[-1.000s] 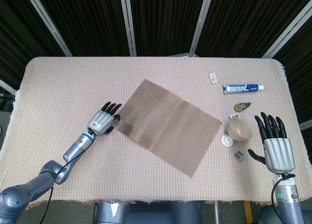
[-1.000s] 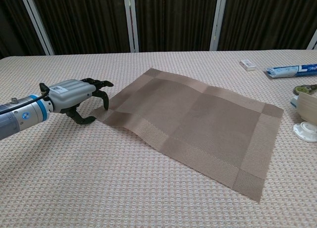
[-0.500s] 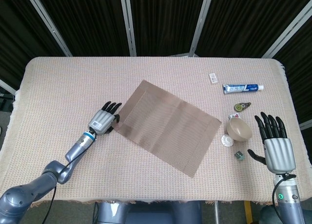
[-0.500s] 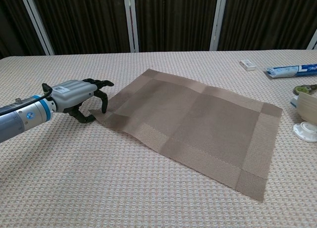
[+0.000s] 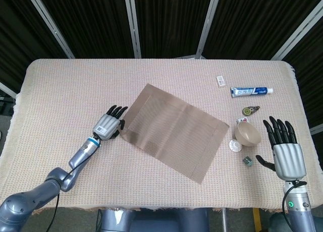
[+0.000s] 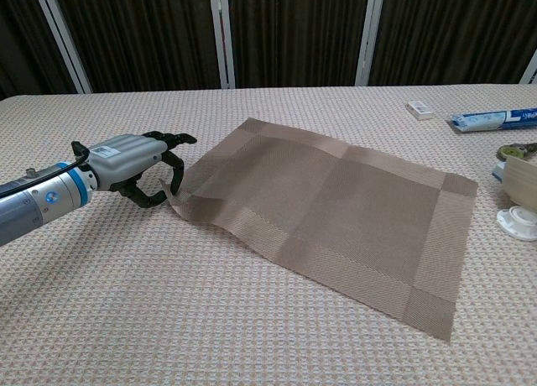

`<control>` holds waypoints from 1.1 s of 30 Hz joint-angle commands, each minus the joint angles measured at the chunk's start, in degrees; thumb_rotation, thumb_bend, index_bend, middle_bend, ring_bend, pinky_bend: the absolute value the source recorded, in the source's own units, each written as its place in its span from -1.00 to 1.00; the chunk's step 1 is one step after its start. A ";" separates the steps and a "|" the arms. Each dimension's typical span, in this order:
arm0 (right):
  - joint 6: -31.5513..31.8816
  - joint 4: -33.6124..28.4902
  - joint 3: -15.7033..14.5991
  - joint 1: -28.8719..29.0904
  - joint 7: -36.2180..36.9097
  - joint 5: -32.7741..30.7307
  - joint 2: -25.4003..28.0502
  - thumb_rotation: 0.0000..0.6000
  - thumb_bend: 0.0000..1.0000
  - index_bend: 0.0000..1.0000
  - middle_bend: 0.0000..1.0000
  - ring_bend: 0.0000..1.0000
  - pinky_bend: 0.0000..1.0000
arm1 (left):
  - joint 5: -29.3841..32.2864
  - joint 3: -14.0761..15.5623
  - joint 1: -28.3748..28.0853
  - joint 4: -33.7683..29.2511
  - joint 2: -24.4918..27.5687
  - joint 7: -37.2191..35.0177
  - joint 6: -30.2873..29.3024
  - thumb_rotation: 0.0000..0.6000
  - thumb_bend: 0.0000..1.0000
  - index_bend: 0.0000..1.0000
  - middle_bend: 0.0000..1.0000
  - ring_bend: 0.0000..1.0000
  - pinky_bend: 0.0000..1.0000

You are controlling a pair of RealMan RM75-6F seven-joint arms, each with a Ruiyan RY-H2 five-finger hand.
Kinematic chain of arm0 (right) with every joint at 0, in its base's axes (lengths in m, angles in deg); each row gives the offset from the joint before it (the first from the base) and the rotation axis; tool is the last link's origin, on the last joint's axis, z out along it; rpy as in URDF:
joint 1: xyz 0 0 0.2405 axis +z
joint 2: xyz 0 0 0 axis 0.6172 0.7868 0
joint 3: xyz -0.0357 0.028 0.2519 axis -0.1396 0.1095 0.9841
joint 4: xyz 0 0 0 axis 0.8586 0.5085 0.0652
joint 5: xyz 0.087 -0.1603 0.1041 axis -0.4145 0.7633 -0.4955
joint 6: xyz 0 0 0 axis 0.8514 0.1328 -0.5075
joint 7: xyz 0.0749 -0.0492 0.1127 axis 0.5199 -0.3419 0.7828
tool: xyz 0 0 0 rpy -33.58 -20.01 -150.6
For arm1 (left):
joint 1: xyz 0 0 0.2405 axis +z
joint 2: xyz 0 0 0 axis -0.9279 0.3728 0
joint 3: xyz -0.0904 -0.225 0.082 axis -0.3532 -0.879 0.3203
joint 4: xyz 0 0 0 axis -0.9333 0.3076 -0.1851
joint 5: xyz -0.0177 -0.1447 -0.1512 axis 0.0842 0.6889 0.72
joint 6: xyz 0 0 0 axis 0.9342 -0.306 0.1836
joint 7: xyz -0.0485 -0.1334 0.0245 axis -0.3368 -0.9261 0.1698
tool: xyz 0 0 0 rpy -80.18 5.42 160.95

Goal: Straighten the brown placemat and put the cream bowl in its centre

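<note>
Left hand (image 6: 138, 164) is pinching the near-left corner of the brown placemat (image 5: 174, 130), which is lying skewed on the tabletop (image 5: 65, 96) with that corner lifting slightly. Right hand (image 5: 285, 151), fingers spread and holding nothing, is hovering just right of the cream bowl (image 5: 247, 134), which is sitting off the placemat.

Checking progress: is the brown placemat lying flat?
No. The brown placemat is spread, but its corner at the left hand is lifted and rippled.

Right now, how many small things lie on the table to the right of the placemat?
7: white box, toothpaste tube, tape roll, small red-and-white box, cream bowl, white cap, small green piece. The bowl may hide more.
</note>
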 commanded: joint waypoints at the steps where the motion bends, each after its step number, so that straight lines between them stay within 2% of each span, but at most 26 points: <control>1: 0.04 -0.16 -0.09 -0.12 0.18 0.27 0.17 1.00 -1.00 -1.00 -1.00 -1.00 -1.00 | -0.94 1.01 1.09 -2.59 1.64 0.11 -2.13 1.00 -0.04 0.24 -1.00 -1.00 -1.00; 7: 0.49 -0.80 -0.34 -0.46 0.20 1.30 0.49 1.00 -1.00 -1.00 -1.00 -1.00 -1.00 | -2.21 3.06 3.66 -11.18 6.43 2.82 -5.44 1.00 0.03 0.29 -1.00 -1.00 -1.00; 14: 1.22 -1.74 -0.66 -0.98 -0.16 2.52 0.78 1.00 -1.00 -1.00 -1.00 -1.00 -1.00 | -2.34 5.48 7.50 -28.36 15.26 11.13 -8.30 1.00 0.05 0.29 -1.00 -1.00 -1.00; 21: 1.49 -2.24 -0.83 -1.33 -0.38 3.08 1.01 1.00 -1.00 -1.00 -1.00 -1.00 -1.00 | -2.82 8.70 10.50 -41.24 21.97 21.00 -9.73 1.00 0.05 0.29 -1.00 -1.00 -1.00; 24: 1.82 -2.50 -0.86 -1.49 -0.40 3.49 1.14 1.00 -1.00 -1.00 -1.00 -1.00 -1.00 | -2.85 10.05 11.43 -45.69 23.80 24.79 -9.53 1.00 0.04 0.29 -1.00 -1.00 -1.00; 33: 2.36 -2.68 -0.97 -1.83 -0.11 4.34 1.45 1.00 -1.00 -1.00 -1.00 -1.00 -1.00 | -3.61 13.08 13.44 -53.06 26.35 30.17 -9.28 1.00 0.04 0.29 -1.00 -1.00 -1.00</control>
